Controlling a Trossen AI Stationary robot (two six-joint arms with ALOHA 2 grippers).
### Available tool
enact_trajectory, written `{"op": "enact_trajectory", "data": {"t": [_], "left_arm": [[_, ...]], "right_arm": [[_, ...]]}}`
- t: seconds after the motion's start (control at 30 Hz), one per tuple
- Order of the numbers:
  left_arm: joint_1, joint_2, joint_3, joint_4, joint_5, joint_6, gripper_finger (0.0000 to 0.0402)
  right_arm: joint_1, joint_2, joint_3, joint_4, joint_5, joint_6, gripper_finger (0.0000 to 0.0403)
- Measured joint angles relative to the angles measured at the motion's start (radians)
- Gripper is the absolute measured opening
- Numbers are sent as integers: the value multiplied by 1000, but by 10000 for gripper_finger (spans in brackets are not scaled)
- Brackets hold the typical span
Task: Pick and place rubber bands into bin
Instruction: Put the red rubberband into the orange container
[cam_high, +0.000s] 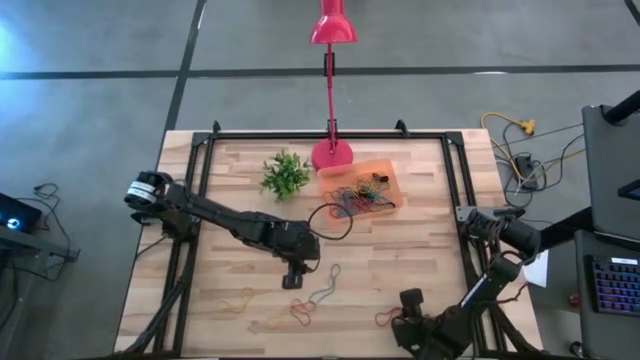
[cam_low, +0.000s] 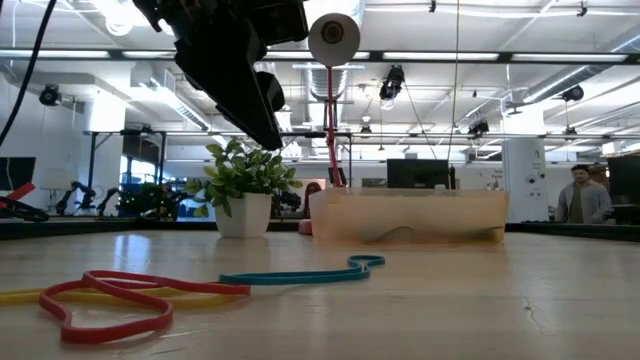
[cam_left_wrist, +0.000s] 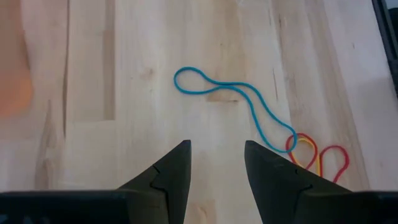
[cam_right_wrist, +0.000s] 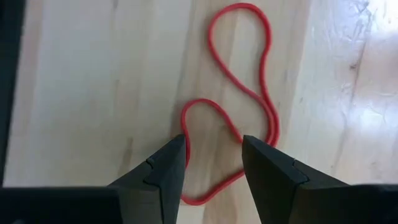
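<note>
Part done: a heap of bands in the bin, several loose on the tabletop.

The bin (cam_high: 392, 172) sits just beside the lamp base (cam_high: 331, 155) and near the plant (cam_high: 284, 174), with a mixed-colour tangle of rubber bands (cam_high: 360, 197) inside. The black loop (cam_high: 331, 221) by its near corner is the left arm's cable. Loose on the tabletop (cam_high: 420, 250): a blue band (cam_left_wrist: 236, 102), touching a red band (cam_left_wrist: 333, 163) and a yellow one; a faint yellow one toward the left edge; another red band (cam_right_wrist: 239, 93) near the front right. Left claw (cam_left_wrist: 214, 163) hovers spread and empty, short of the blue band. Right claw (cam_right_wrist: 212, 160) spread, empty, fingers straddling its red band's near loop. Judged: roughly five or six bands left.
</note>
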Motion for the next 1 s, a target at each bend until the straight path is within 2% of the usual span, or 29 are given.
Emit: {"op": "enact_trajectory", "data": {"t": [0.13,0.73,1.0], "left_arm": [[-12,0,0,0,0,-2,134],[-29,1,0,8,-5,-1,134],[-29,1,0,27,-4,2,134]], "right_arm": [[-30,-1,-9,2,-9,-7,148],[-144,-5,-10,20,-215,-124,148],[-177,-7,-15,33,-259,-152,140]]}}
